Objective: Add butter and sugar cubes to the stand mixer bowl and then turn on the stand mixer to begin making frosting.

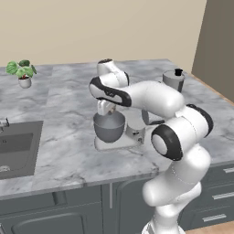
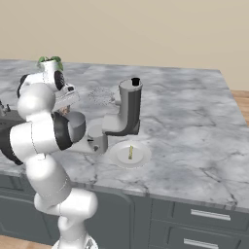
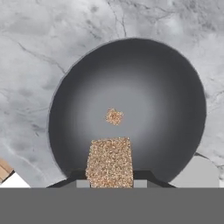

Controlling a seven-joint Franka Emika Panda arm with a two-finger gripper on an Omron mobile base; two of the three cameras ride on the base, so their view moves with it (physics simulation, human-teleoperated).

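No readable text, labels, brand marks, numbers or signs appeared anywhere. The stand mixer (image 2: 127, 109), incl. its knob, carried no legible markings, and the stand mixer bowl (image 3: 131, 74) below the gripper (image 3: 109, 181) was plain, w/o lettering.

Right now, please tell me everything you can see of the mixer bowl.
The bowl is round, deep and dark grey, like smooth metal, with a thin plain rim. It stands upright on the mixer's pale base on the marble counter. One small tan sugar cube lies at its bottom. The claw hangs above it, shut on a second cube.
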